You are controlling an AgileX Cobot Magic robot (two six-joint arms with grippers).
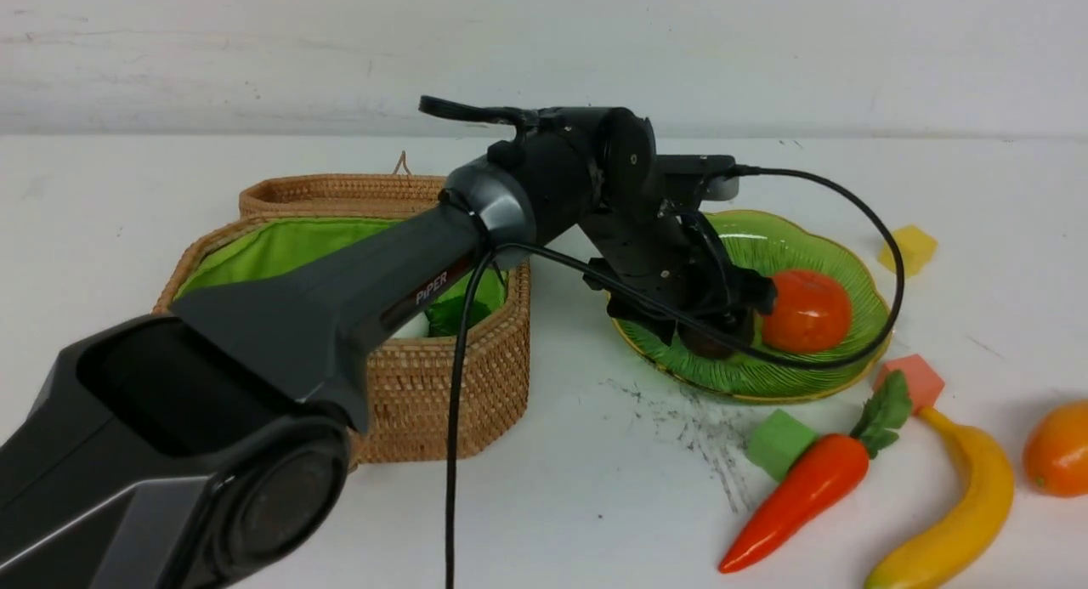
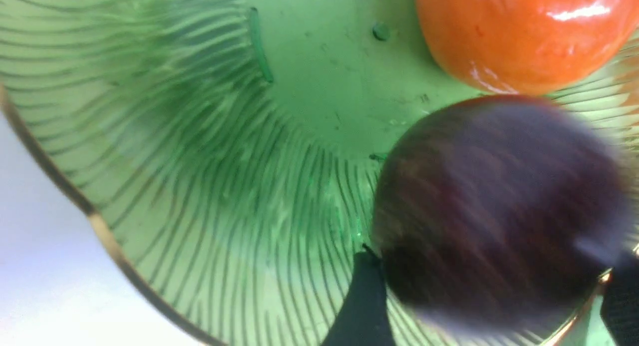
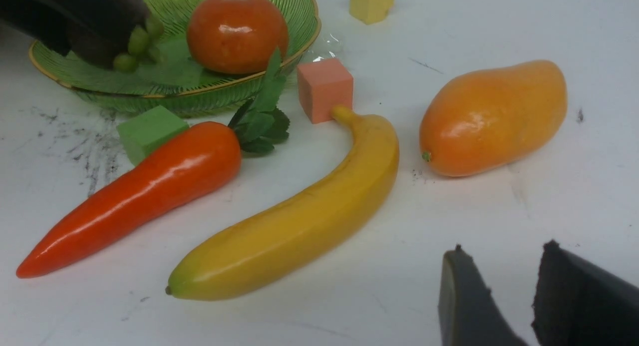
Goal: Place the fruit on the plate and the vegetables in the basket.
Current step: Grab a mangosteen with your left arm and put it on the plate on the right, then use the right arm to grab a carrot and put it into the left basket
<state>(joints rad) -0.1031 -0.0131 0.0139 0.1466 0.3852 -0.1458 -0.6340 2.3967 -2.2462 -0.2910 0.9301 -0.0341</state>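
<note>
L arm over plate, purple fruit between its spread jaws

White tabletop (image 1: 212, 189) is scuffed with dark marks (image 1: 680, 419) just in front of the plate (image 1: 765, 249), and a pale wall (image 1: 544, 45) sits behind. I see the left gripper (image 1: 722, 317) low over the plate, jaws wide apart, with the purple fruit (image 2: 499, 211) motion-smeared between them beside the round orange fruit (image 1: 806, 311) in the dish. Right gripper (image 3: 501, 251) hovers above bare table, jaws parted w/ nothing between. Carrot (image 1: 799, 487), banana (image 1: 960, 512) and mango (image 1: 1058, 461) lie on the table near the plate, among 3 cubes: green (image 1: 778, 443), pink (image 1: 914, 378), yellow (image 1: 909, 247). Basket (image 1: 442, 376) stands at left, lid back, green lining showing.
</note>
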